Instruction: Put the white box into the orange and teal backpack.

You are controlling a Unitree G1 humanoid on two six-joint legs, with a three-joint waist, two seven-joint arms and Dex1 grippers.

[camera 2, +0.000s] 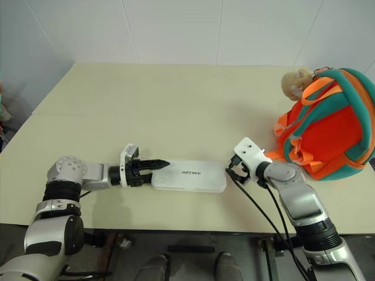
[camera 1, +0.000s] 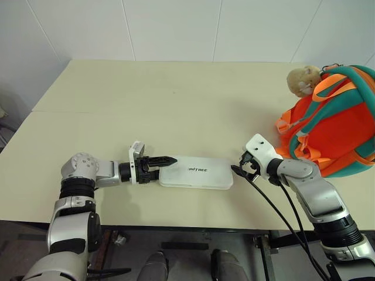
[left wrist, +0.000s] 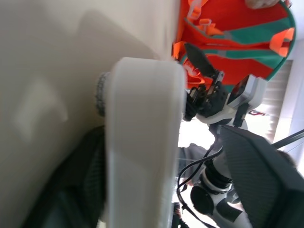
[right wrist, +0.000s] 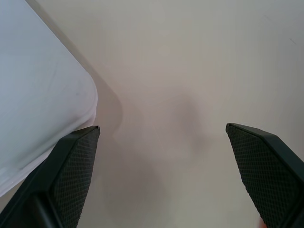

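The white box [camera 1: 196, 172] lies flat near the table's front edge, dark lettering on top. My left gripper [camera 1: 167, 160] reaches in from the left and straddles the box's left end, one black finger over its top. In the left wrist view the box [left wrist: 142, 142] sits edge-on between the fingers, with a gap to the far finger [left wrist: 266, 180], so the gripper is open. My right gripper [camera 1: 243, 165] stands open just off the box's right end; the box corner [right wrist: 38, 95] lies beside one finger [right wrist: 76, 166]. The orange and teal backpack [camera 1: 334, 123] stands at the right.
A beige plush head [camera 1: 303, 79] hangs at the backpack's top left. Black cables [camera 1: 275, 211] trail from my right wrist over the table's front edge. The cream table [camera 1: 176, 105] stretches back to a white wall.
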